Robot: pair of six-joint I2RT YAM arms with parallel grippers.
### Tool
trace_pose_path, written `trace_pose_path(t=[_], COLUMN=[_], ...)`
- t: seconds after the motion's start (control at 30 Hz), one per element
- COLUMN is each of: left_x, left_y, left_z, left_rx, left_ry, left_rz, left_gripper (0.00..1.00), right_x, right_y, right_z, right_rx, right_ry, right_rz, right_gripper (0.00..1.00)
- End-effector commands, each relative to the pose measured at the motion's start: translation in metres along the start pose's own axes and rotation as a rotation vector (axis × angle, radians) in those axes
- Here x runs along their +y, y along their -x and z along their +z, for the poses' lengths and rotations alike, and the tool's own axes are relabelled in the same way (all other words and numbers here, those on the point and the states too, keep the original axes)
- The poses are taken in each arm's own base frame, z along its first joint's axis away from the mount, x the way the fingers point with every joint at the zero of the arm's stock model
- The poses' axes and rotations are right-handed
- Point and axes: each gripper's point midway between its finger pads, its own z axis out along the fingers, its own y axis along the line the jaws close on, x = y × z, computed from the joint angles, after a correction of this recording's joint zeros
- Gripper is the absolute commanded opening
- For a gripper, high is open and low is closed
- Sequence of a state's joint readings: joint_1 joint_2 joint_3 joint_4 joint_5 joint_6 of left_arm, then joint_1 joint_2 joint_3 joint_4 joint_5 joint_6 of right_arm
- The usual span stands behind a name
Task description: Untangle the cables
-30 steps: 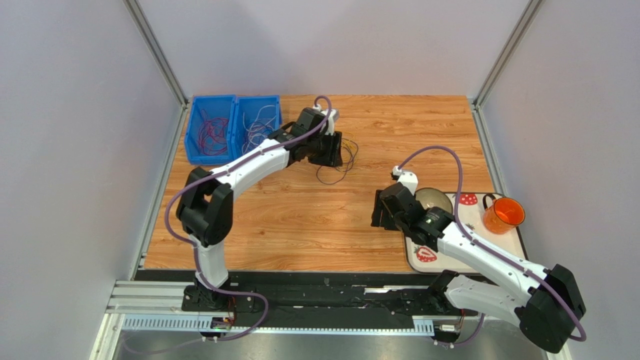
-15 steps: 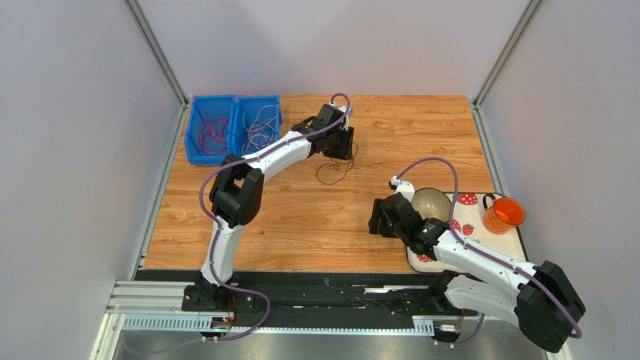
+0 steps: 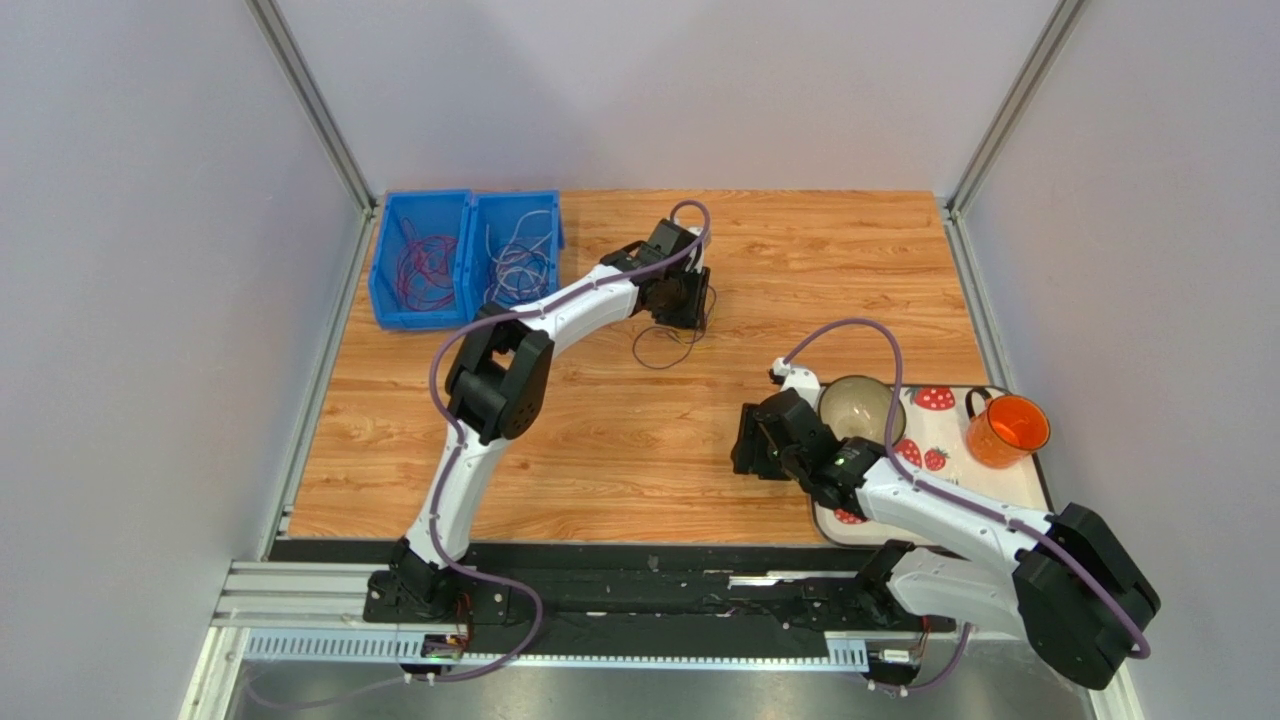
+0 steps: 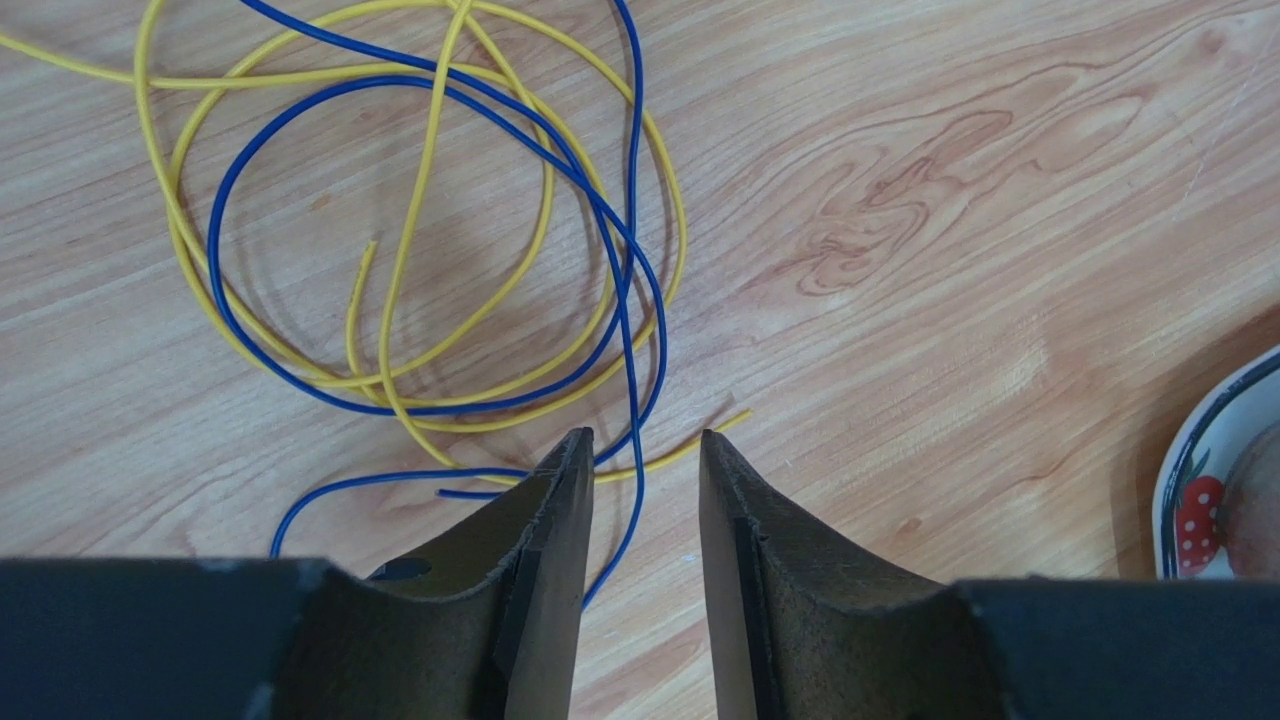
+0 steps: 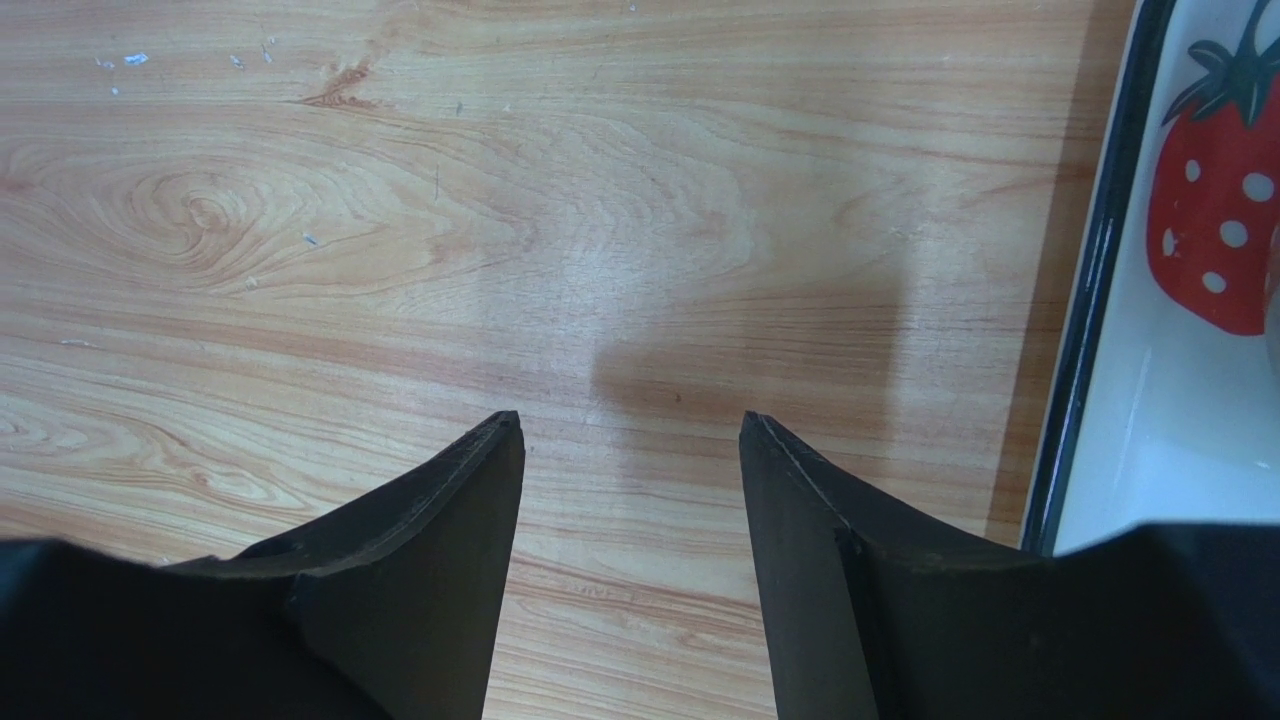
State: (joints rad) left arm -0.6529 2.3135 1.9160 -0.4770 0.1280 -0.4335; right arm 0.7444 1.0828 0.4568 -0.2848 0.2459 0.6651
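A tangle of cables (image 3: 666,347) lies on the wooden table, just in front of my left gripper (image 3: 688,305). In the left wrist view it is a blue cable (image 4: 215,240) looped through a yellow cable (image 4: 407,225). My left gripper (image 4: 643,438) hangs low over the near edge of the tangle. Its jaws stand narrowly apart, and one blue strand runs down between them without being pinched. My right gripper (image 5: 628,423) is open over bare wood, with nothing between its fingers (image 5: 451,510). In the top view my right gripper (image 3: 742,446) is well away from the tangle.
Two blue bins (image 3: 451,308) at the back left hold red and pale cables. A strawberry-print tray (image 3: 1037,488) at the right carries a bowl (image 3: 861,402) and an orange cup (image 3: 1007,431). The tray's dark rim (image 5: 1079,300) runs close by the right gripper.
My left arm has stretched further out to the right over the tangle, and its jaws have narrowed. My right gripper has drifted slightly left and toward the near edge, closing a little.
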Motion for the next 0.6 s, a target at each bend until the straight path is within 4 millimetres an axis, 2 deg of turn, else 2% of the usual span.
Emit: trace_pose_path(t=[0.0,0.13,0.27,0.4,0.43,0.47,0.57], left_x=[-0.011,-0.010,-0.011,-0.010,-0.011,-0.012,-0.020], left_y=[0.014,0.009,0.010,0.008,0.010,0.011,0.028], left_z=[0.001,0.009,0.011,0.015,0.013,0.011,-0.011], left_rx=[-0.026,-0.005,-0.003,0.022,0.022,0.021,-0.008], left_ry=[-0.024,-0.013,-0.007,0.000,-0.002,0.000,-0.006], left_rz=[-0.021,-0.037,-0.038,-0.045,-0.045,-0.046,-0.035], left_gripper=[0.40,0.36,0.23,0.15,0.11,0.01,0.00], right_x=[0.007,0.008,0.008,0.009,0.008,0.008,0.008], right_y=[0.008,0.008,0.008,0.008,0.007,0.007,0.007], right_z=[0.003,0.003,0.004,0.003,0.003,0.002,0.001], right_rx=[-0.035,-0.034,-0.031,-0.030,-0.027,-0.028,-0.026], right_ry=[0.029,0.033,0.034,0.035,0.033,0.035,0.035], right_rz=[0.002,0.000,-0.001,-0.002,-0.004,-0.005,-0.003], right_gripper=[0.59,0.58,0.58,0.58,0.58,0.58,0.58])
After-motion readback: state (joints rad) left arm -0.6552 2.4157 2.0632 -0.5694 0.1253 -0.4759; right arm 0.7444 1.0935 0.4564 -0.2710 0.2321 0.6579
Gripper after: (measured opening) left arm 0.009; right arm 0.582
